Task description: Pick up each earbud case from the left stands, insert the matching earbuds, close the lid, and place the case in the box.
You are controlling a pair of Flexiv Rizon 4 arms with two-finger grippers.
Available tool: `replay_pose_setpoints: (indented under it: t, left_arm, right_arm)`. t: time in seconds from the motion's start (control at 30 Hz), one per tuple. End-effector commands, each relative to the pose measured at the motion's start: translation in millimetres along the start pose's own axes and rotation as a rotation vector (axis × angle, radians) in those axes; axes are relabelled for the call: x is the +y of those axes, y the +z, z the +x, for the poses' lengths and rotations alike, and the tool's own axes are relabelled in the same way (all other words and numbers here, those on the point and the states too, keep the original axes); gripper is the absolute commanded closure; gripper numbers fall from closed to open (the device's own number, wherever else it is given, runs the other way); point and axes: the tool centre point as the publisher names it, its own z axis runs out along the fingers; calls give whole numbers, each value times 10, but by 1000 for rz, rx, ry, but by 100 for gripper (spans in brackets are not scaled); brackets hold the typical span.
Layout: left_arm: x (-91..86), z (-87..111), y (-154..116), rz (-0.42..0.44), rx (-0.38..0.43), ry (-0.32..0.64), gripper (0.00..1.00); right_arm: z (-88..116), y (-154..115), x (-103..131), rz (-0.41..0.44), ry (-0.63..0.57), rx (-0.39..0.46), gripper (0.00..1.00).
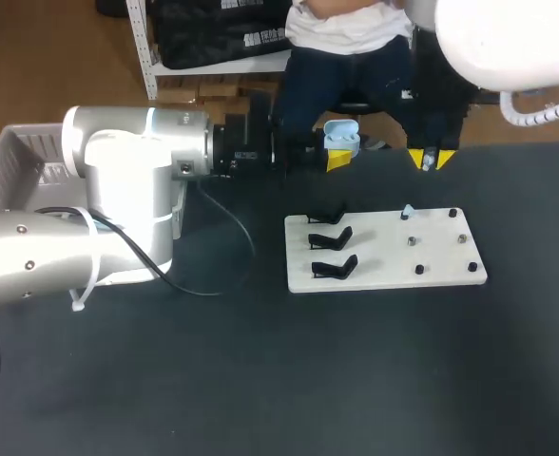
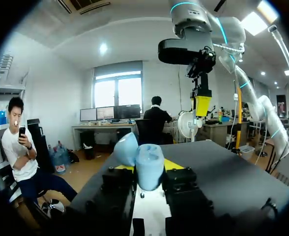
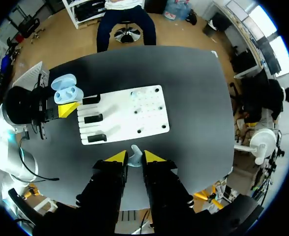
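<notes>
- Fingers (image 2: 176,164) of our left gripper (image 2: 149,168) are pressing in on the case (image 1: 341,135) from its two sides, set only as far apart as the case is wide.
- We are holding the case in the air near the table's (image 1: 260,380) far edge, beyond the board (image 1: 384,268). Its lid is standing open.
- The case is showing as a pale blue, smooth, rounded shell with two hollows inside.
- Our right gripper (image 3: 134,158) is pinching a pale blue earbud (image 3: 135,154) between its yellow tips, which are nearly together. It is hanging over the table's far edge, just past the board and well apart from the case.
- The board is lying flat on the table, a white rectangular plate with rounded corners.
- Three black angled stands (image 1: 332,239) are sitting in a column on the board's left part.
- Small dark pegs (image 1: 418,270) are dotting its right part, and a second earbud (image 1: 407,211) is sitting among them near the far edge.
- The table is wearing a matte black cover.
- A black cable (image 1: 224,242) is trailing in a loop across it from our left arm.
- The box (image 1: 18,152), white slatted plastic, is standing at the far left, partly behind our left arm.
</notes>
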Motion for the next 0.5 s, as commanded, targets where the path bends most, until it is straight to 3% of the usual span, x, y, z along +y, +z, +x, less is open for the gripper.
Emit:
replay_pose_setpoints:
  t: [0.03, 0.5]
  left_arm:
    - [-15, 15, -4, -5, -7, 6, 100]
    - [-15, 15, -4, -5, -7, 6, 100]
  right_arm:
    - [-25, -74, 106, -9, 492, 61, 100]
    - [-23, -73, 142, -6, 482, 48, 100]
